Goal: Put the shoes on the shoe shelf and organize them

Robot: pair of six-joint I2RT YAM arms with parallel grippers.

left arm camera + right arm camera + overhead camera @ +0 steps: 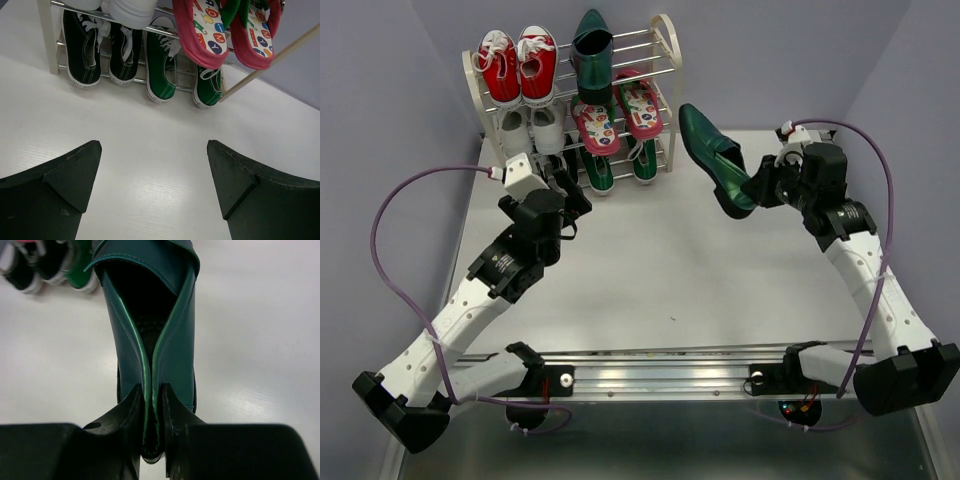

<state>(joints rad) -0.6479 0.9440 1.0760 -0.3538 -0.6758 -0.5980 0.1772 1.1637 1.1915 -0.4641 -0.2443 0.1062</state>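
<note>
The shoe shelf [667, 60] stands at the table's back. On its top tier one dark green loafer [591, 55] stands beside red sneakers [518, 66]. Red-pink flip-flops [618, 115] lie on the middle tier, also in the left wrist view [210, 35]. Green sneakers [620, 168] sit on the bottom tier, also in the left wrist view [161, 70]. My right gripper [758, 188] is shut on the heel of the second dark green loafer [713, 155], held above the table right of the shelf; the wrist view shows its collar [150, 340] pinched. My left gripper [572, 195] is open and empty before the shelf.
White sneakers [532, 128] sit on the middle tier at left and black sneakers [100, 45] on the bottom tier at left. Purple cables loop beside both arms. The white table [650, 270] is bounded by purple walls at the back and sides.
</note>
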